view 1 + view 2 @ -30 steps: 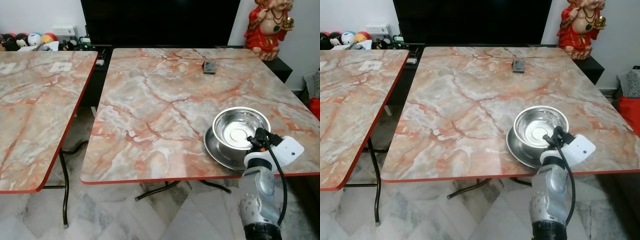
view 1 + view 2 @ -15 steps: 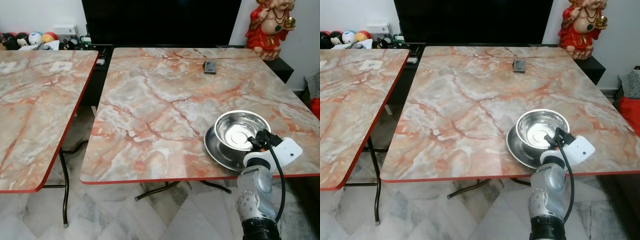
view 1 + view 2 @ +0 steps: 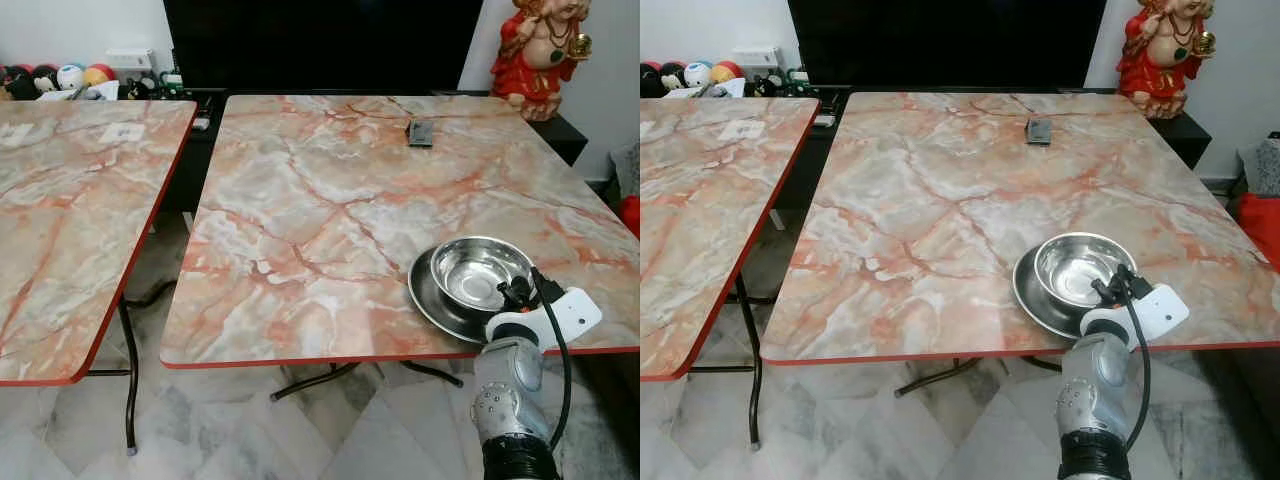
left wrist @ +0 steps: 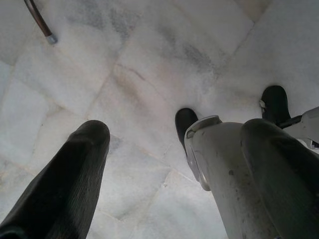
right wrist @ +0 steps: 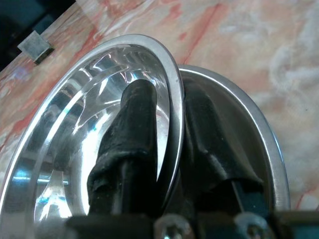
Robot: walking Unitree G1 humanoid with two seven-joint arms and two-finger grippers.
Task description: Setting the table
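Since a second ago the steel bowl (image 3: 478, 272) has come down and now sits low in the steel plate (image 3: 436, 300) near the table's (image 3: 330, 210) front right edge. Right gripper (image 5: 169, 144) pinches its rim, one finger inside. Seat level, then release straight back. Left gripper (image 4: 174, 149) hangs spread above the floor.

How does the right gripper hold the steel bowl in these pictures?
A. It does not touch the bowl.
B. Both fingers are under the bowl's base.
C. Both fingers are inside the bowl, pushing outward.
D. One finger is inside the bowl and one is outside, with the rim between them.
D: in the right wrist view the right gripper pinches the rim of the bowl, one finger inside and one outside, above the plate.
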